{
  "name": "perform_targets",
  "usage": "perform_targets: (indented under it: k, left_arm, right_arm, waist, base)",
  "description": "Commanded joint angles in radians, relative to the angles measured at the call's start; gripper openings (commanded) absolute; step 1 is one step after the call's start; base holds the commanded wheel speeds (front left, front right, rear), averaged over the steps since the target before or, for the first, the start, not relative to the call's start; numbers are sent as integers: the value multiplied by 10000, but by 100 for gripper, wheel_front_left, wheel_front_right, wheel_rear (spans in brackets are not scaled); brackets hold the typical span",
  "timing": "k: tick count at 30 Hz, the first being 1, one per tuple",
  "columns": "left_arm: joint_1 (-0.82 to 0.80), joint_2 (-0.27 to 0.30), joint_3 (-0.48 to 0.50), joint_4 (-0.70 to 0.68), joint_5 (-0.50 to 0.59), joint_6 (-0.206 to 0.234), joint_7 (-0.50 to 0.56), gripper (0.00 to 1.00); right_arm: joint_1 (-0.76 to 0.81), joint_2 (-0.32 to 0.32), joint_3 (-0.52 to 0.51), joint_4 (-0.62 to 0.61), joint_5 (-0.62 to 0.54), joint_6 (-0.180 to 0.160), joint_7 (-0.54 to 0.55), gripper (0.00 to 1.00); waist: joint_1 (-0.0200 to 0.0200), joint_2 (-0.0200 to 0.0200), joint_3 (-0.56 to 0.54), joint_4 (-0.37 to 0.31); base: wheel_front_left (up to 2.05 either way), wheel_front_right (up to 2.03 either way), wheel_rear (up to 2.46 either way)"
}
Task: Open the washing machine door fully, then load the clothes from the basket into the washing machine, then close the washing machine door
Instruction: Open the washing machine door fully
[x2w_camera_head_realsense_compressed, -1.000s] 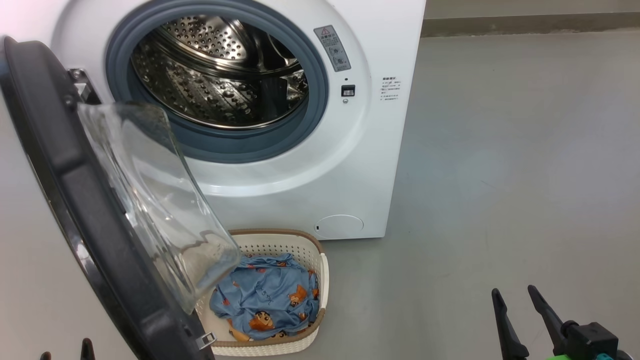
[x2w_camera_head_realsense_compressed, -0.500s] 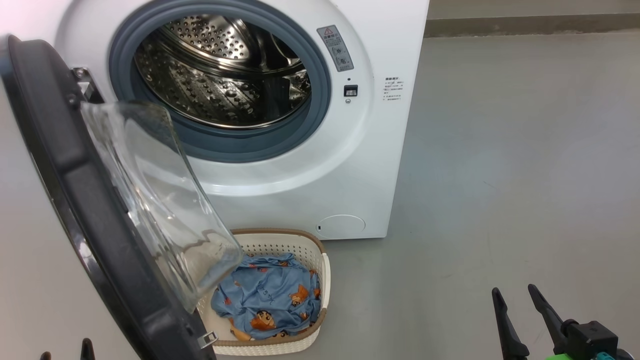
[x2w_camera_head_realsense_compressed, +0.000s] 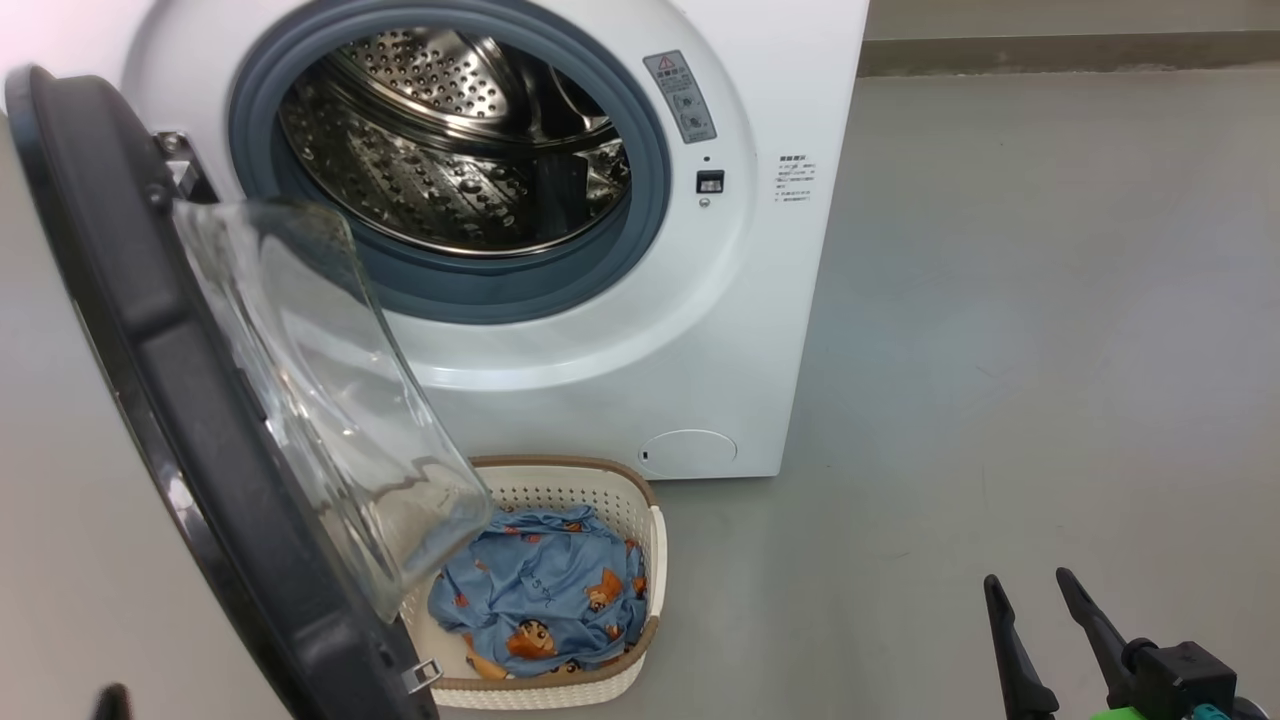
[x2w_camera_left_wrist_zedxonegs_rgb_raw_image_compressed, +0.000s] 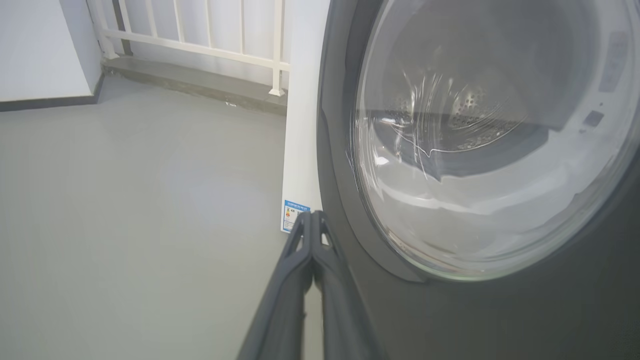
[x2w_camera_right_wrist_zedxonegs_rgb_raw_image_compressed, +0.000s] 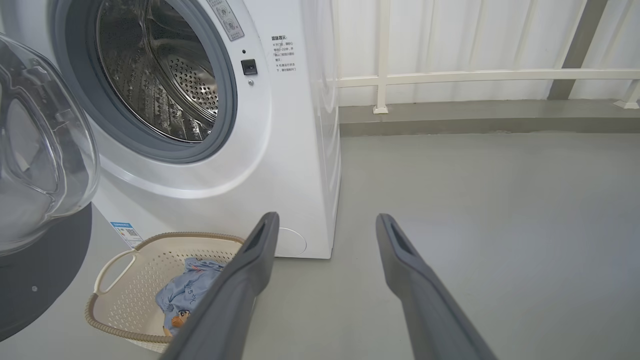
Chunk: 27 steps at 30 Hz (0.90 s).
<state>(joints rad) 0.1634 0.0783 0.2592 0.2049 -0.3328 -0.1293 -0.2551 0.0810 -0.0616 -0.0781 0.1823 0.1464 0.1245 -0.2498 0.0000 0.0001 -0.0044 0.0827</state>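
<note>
My left gripper (x2w_camera_left_wrist_zedxonegs_rgb_raw_image_compressed: 311, 216) was pinched together on nothing, fingers reaching just beside the outer face of the open washing machine door (x2w_camera_left_wrist_zedxonegs_rgb_raw_image_compressed: 475, 150). My right gripper (x2w_camera_right_wrist_zedxonegs_rgb_raw_image_compressed: 326, 226) hung low near the washing machine (x2w_camera_right_wrist_zedxonegs_rgb_raw_image_compressed: 300, 150), jaws spread and empty. The clothes (x2w_camera_head_realsense_compressed: 540, 590) lay in the basket (x2w_camera_head_realsense_compressed: 600, 690) under the door.

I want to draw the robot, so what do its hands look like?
Each hand is a gripper with two long, thin, dark grey fingers that narrow to pointed tips, with slot-like hollows near the ends. The left gripper and the right gripper share that shape. On the right one, the fingers join a black boxy block, with a little green and teal just below it.
</note>
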Motion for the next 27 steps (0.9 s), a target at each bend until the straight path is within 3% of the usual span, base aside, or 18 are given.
perform_targets:
  k: [1, 8, 14, 21, 27]
  left_arm:
    - [-453, 128, 600, -520, -92, -14, -67, 0]
    - [-912, -116, 1482, -2473, -63, -14, -67, 0]
    - [-1290, -224, 1108, -5256, 120, -14, -67, 0]
    - [-1018, -252, -1010, -8321, -16, -14, 555, 0]
    - [-537, -207, -3322, -8915, -425, -14, 1773, 0]
  right_arm:
    - [-313, -63, 225, -271, -103, 62, -120, 100]
    - [-279, -107, 158, -281, -100, 62, -120, 100]
    - [-284, -130, 180, -238, -110, 62, -120, 100]
    - [-187, -145, 187, -220, -59, 62, -120, 100]
    - [-166, -155, 194, -149, -25, 62, -120, 100]
  waist:
    - [0, -1, -7, 43]
    - [0, -1, -51, 199]
    - [0, -1, -133, 368]
    - [0, -1, -299, 505]
    - [0, -1, -386, 655]
  base:
    - [0, 0, 0]
    - [0, 0, 0]
    - [0, 0, 0]
    - [0, 0, 0]
    - [0, 0, 0]
